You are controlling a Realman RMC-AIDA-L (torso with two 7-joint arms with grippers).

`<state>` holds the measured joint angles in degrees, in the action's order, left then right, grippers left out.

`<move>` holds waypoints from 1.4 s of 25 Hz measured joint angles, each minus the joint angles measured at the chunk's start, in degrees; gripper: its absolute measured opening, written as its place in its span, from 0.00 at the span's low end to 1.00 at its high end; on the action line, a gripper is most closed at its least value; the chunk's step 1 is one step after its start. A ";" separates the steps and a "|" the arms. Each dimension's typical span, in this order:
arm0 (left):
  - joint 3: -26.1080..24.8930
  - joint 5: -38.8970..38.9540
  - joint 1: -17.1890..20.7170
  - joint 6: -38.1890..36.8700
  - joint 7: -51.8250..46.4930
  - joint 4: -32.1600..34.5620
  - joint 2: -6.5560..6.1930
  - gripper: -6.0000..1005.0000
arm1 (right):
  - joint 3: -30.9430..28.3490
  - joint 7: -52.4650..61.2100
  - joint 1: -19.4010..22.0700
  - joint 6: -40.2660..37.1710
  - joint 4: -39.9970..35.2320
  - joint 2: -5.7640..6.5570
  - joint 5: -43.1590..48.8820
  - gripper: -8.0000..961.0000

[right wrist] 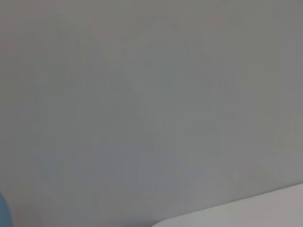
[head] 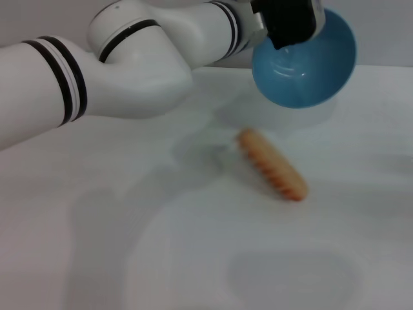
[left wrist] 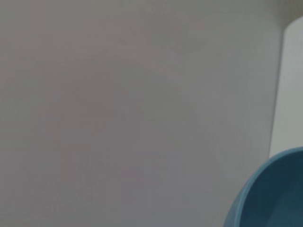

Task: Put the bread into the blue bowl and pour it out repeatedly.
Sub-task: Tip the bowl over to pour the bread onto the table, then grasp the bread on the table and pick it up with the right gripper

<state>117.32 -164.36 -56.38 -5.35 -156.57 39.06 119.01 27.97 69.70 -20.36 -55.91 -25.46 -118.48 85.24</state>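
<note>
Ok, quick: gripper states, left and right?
Left gripper: shut on the tipped blue bowl, bread out on the table.
Right gripper: not in view.

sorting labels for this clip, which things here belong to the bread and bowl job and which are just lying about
Part of the job:
- bread, lying on the table, out of the bowl
- blue bowl, tipped on its side and held up off the table
- left claw, at the bowl's rim

Just there:
- white table, nothing else on it
- right claw: not in view

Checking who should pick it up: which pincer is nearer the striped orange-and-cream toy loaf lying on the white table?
Left. The left pincer holds the glossy blue bowl tipped above the loaf; the right isn't visible.
</note>
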 joint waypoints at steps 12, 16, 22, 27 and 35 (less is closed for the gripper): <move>-5.98 10.44 2.08 -2.29 -5.38 -1.00 -0.06 0.00 | 7.51 12.54 -2.08 -3.13 1.51 0.57 2.31 0.49; -10.38 16.10 2.27 -3.63 -5.42 -1.46 -0.23 0.00 | 13.49 23.59 -5.00 -3.75 1.51 0.58 8.14 0.49; -13.33 19.93 2.44 -4.51 -5.44 -2.55 -0.33 0.01 | 18.00 29.38 -10.06 -2.66 5.00 0.19 12.21 0.49; -13.45 22.62 2.81 -5.02 -5.54 -2.65 -0.29 0.01 | 18.51 35.45 -14.18 0.71 10.04 0.00 12.23 0.49; -13.21 23.68 2.98 -5.23 -5.59 -2.68 0.00 0.01 | 28.98 43.98 -19.47 6.96 14.09 -0.23 13.43 0.49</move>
<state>104.11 -140.68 -53.40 -10.58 -162.16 36.38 119.01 56.96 113.68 -39.83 -48.95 -11.37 -118.70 98.68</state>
